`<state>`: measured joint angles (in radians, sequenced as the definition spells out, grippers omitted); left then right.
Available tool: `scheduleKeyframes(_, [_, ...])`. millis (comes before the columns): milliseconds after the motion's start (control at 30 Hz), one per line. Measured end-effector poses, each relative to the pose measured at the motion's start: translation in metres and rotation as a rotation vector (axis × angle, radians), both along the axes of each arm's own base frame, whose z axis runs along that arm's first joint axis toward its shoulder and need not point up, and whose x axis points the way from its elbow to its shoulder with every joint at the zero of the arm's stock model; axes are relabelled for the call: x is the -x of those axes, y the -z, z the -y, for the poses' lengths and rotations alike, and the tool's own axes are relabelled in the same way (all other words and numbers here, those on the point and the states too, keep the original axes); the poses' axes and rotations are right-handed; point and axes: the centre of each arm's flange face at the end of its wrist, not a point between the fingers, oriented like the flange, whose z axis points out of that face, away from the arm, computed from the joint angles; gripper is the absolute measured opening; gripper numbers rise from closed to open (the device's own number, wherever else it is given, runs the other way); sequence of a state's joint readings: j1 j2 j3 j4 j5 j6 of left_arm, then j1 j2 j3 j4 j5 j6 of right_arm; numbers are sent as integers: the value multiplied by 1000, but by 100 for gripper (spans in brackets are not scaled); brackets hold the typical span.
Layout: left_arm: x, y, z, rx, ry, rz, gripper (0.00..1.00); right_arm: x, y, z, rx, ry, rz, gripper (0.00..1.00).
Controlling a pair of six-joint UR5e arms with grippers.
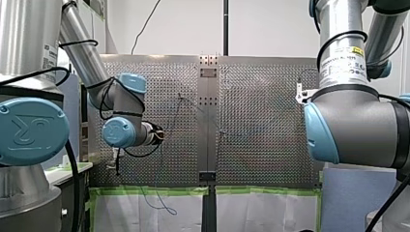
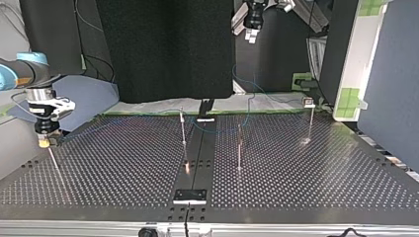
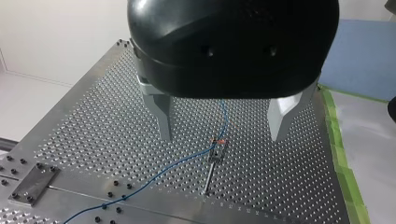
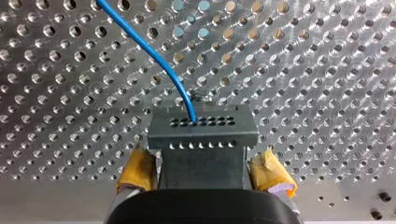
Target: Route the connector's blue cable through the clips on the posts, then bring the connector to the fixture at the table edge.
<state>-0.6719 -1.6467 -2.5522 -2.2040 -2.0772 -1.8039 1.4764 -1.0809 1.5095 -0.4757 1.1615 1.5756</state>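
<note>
Scene: two robot arms over a perforated metal worktop (image 3: 93, 116) with thin upright posts standing on it.
Right pincer (image 4: 204, 173): closed on the connector (image 4: 203, 128), with its yellow pads (image 4: 137, 170) pressed to the block's two sides.
Connector: a grey block with rows of small holes, held over the worktop near the top view's left side and not at any fixture.
Blue cable (image 4: 154, 53): leaves the connector's face and curves away across the worktop.
Left pincer (image 3: 222, 135): spread wide and holding nothing, hanging above one post (image 3: 211, 172).
Clip (image 3: 218, 150): sits at the head of that post. The cable comes down to it, bends there and runs off over the worktop, so it looks seated in this clip.
Other posts (image 2: 239, 148): the top view shows four in all. The cable is too faint there to tell whether it sits in their clips.
Fixture: not the small metal plate (image 2: 189, 196) at the worktop's edge in the top view, which only joins the two worktop boards.
Done, as judged: the connector is gripped and at least one clip appears threaded.
Left, as judged: checking or finishing the remaining clips, then carrying the connector to the fixture.
</note>
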Motion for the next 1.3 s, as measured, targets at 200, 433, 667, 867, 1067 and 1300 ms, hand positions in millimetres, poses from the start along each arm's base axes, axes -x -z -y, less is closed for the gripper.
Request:
scheduleKeyframes(200, [0, 0, 0, -1, 0, -1, 100, 1, 0, 0, 0, 13, 1, 100])
scheduleKeyframes(433, [0, 0, 0, 0, -1, 0, 100, 5, 0, 1, -1, 55, 3, 100])
scheduleKeyframes(667, [0, 1, 0, -2, -1, -2, 100, 9, 0, 2, -2, 98, 8, 100])
scheduleKeyframes(867, [0, 1, -1, -2, -1, -2, 100, 14, 0, 3, -6, 143, 19, 100])
scheduleKeyframes(1067, [0, 1, -1, -2, -1, -2, 100, 18, 1, 3, -21, 198, 36, 100])
scheduleKeyframes(1300, [1, 2, -1, -2, -1, -3, 100, 19, 8, -3, -64, 254, 49, 100])
